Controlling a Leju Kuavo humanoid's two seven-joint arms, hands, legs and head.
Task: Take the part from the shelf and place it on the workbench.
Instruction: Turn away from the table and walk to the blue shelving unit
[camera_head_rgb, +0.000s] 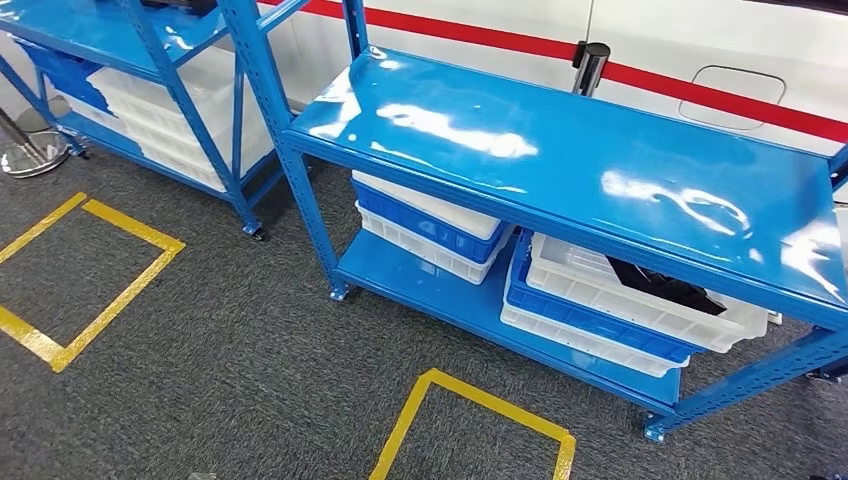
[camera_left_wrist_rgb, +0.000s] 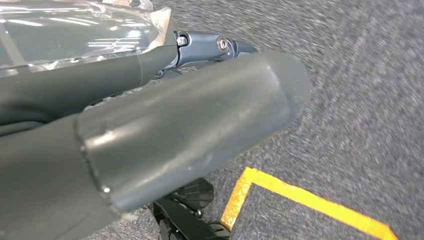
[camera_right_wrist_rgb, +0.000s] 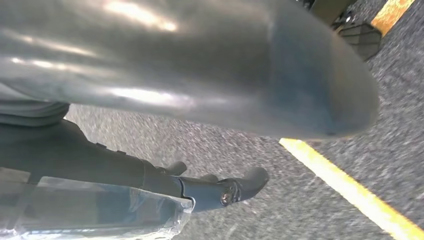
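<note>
Head view looks down on a blue rack (camera_head_rgb: 560, 160) with a glossy top and stacked bins beneath it. In the upper white bin (camera_head_rgb: 740, 325) at the right of the lower shelf lies a dark, flat-looking piece (camera_head_rgb: 665, 285). I take this for the part, half hidden under the rack's top.

Left wrist view has the left hand (camera_left_wrist_rgb: 165, 120) hanging over grey carpet near yellow tape (camera_left_wrist_rgb: 300, 197), with clear film (camera_left_wrist_rgb: 75, 30) lying along its dark fingers (camera_left_wrist_rgb: 200, 50). Right wrist view has the right hand (camera_right_wrist_rgb: 200, 75) hanging the same way, with film (camera_right_wrist_rgb: 100, 210) beside its fingers (camera_right_wrist_rgb: 230, 190) too. I cannot tell whether either hand grips anything or is empty.

The part looks thin, rigid and light, probably plastic or sheet metal, so weight should be no trouble. Its sheen suggests it may slip. I would take it by the exposed near edge, reaching in low under the top, and lift it clear of the bin wall before drawing it out.
</note>
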